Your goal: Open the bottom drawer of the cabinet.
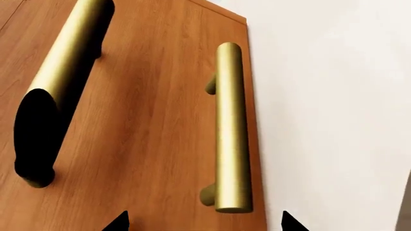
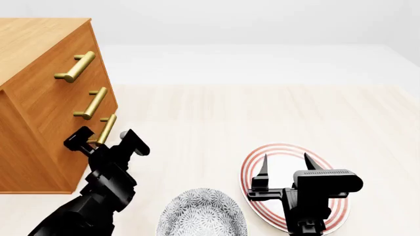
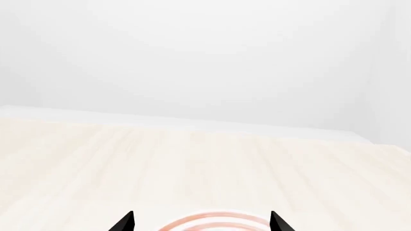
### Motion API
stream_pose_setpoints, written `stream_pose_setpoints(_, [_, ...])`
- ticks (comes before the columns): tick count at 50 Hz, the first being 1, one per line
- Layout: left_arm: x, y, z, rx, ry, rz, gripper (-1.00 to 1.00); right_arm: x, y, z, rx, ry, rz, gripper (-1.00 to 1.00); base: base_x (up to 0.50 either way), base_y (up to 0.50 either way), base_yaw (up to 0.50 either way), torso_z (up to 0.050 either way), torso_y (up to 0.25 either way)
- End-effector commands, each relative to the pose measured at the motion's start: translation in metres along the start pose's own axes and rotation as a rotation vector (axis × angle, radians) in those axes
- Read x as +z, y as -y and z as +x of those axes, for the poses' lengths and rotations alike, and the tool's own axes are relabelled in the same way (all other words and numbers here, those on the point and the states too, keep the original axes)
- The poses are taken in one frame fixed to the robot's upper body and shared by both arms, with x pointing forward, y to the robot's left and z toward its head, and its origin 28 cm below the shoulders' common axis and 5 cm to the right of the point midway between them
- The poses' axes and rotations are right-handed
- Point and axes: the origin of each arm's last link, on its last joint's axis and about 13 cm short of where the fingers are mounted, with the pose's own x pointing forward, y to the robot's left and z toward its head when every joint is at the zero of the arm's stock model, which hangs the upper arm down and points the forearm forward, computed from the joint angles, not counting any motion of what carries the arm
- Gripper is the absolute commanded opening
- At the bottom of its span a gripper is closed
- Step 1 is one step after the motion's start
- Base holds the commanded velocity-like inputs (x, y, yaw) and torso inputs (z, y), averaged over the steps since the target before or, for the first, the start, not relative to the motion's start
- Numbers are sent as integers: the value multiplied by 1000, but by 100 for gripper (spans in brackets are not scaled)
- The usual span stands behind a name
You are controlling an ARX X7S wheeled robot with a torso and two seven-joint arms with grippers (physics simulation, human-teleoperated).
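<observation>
The orange-brown cabinet (image 2: 39, 123) stands at the left, with three stacked drawers. The bottom drawer (image 2: 74, 164) looks shut, and its gold bar handle (image 2: 108, 129) sits just beyond the fingertips of my left gripper (image 2: 105, 141), which is open and not yet around it. In the left wrist view the bottom handle (image 1: 231, 127) runs just ahead of the left gripper (image 1: 204, 224), and the middle drawer's handle (image 1: 64, 72) lies beside it. My right gripper (image 2: 285, 164) is open and empty above a red-ringed plate (image 2: 331, 206); in its wrist view the right gripper (image 3: 202, 222) faces floor and wall.
A grey patterned bowl (image 2: 203, 216) sits on the pale wood floor (image 2: 262, 118) near the front, between my arms. The plate's red rings (image 3: 212, 221) show in the right wrist view. A white wall (image 2: 262, 24) lies behind.
</observation>
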Motion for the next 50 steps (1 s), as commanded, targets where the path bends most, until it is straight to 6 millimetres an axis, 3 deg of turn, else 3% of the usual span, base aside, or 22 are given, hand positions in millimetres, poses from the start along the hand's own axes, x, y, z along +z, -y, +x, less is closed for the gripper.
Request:
stream_pose_setpoints(1, [1, -1, 0, 4, 6, 9, 100, 0, 0, 0, -1, 0, -1, 100, 0, 0, 0, 0, 0])
stream_pose_setpoints(2, [1, -1, 1, 8, 15, 8, 100, 0, 0, 0, -1, 0, -2, 100, 0, 0, 0, 0, 0])
stream_pose_setpoints(3, [1, -1, 1, 13, 27, 9, -100, 0, 0, 0, 0, 0, -2, 100, 0, 0, 0, 0, 0])
stream_pose_setpoints(28, [5, -3, 2, 39, 57, 32, -100, 1, -1, 0, 3, 3, -4, 100, 0, 0, 0, 0, 0])
stream_pose_setpoints(50, [35, -5, -9, 42, 141, 78, -100, 1, -2, 1, 6, 3, -6, 100, 3, 0, -3, 0, 0])
